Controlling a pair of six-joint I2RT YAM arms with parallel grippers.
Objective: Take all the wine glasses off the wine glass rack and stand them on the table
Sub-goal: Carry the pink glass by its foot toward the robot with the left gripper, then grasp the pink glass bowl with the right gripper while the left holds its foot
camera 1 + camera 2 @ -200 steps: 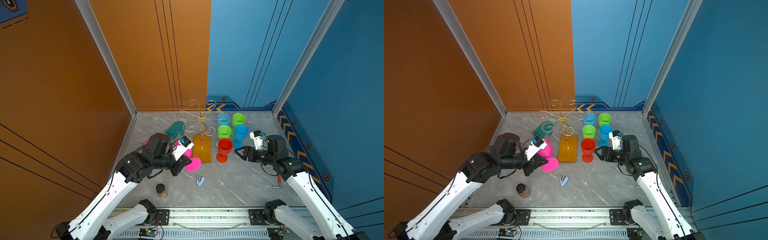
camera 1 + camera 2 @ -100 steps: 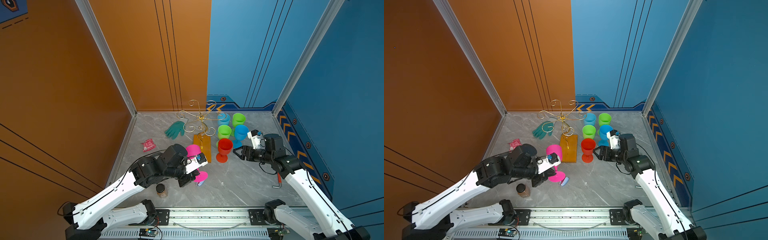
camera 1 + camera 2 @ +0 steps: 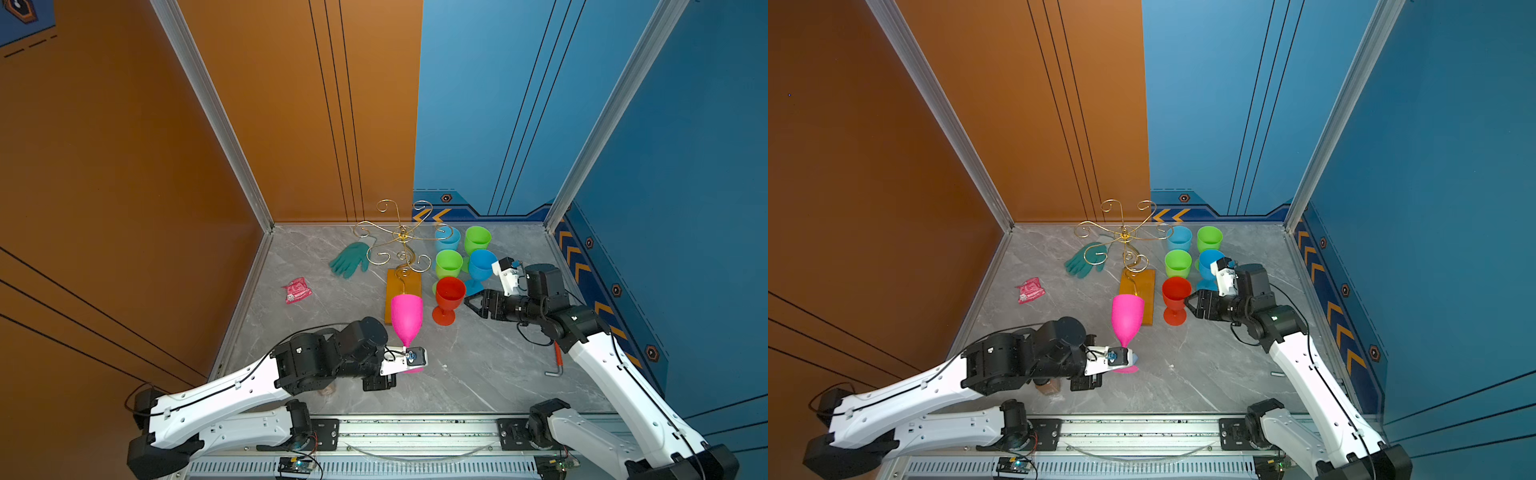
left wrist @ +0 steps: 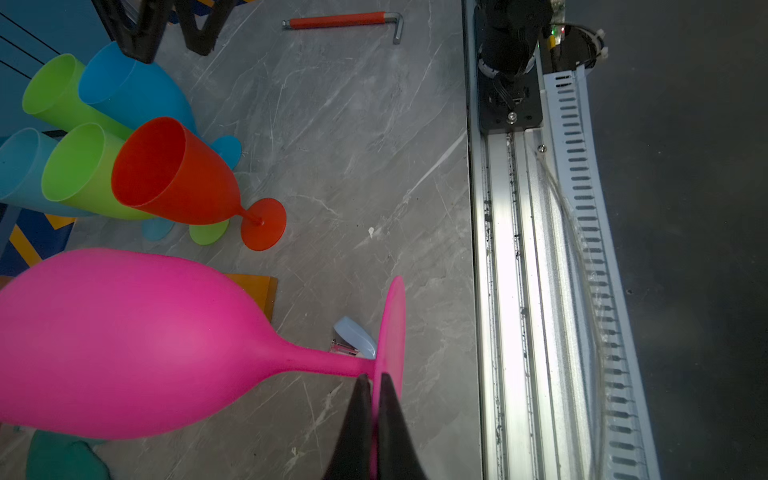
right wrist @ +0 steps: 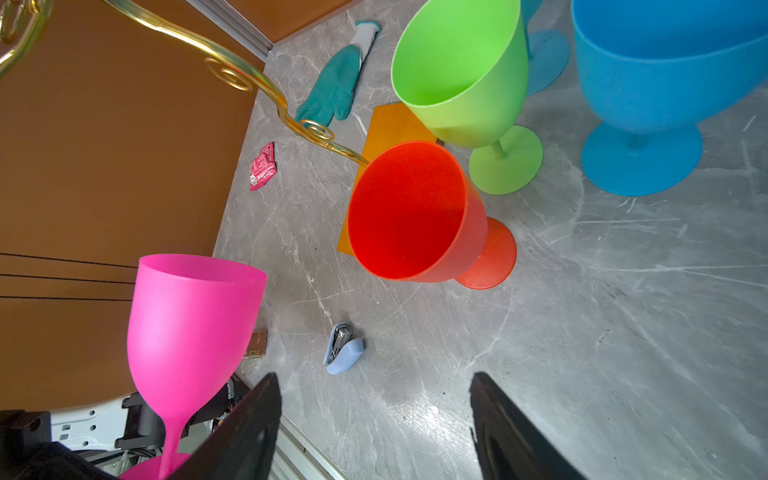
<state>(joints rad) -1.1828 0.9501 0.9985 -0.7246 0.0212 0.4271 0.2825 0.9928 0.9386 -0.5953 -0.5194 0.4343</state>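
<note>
Left end effector point(image 4: 374, 384) clamped shut on the foot of the pink wine glass point(image 3: 406, 318), pinching the foot's rim edge-on. Glass tipped well over, opening toward the rack, near-centre over the table point(image 3: 478, 374), just near of the wine glass rack point(image 3: 402, 239) & clear of its gold wire arms. The foot is well clear of the table. Rack stands far-centre on its orange wood base point(image 3: 404, 286). Right end effector point(image 3: 470, 300) open, jaws wide apart, just right of the red glass point(image 3: 450, 293), apart from it. Beyond red: green glasses point(image 3: 449, 262) + blue glasses point(image 3: 482, 264), upright. Teal glove point(image 3: 351, 258) left of rack, red packet point(image 3: 297, 289) further left. Light-blue stapler point(image 5: 343, 349) lies on table below the pink foot.
</note>
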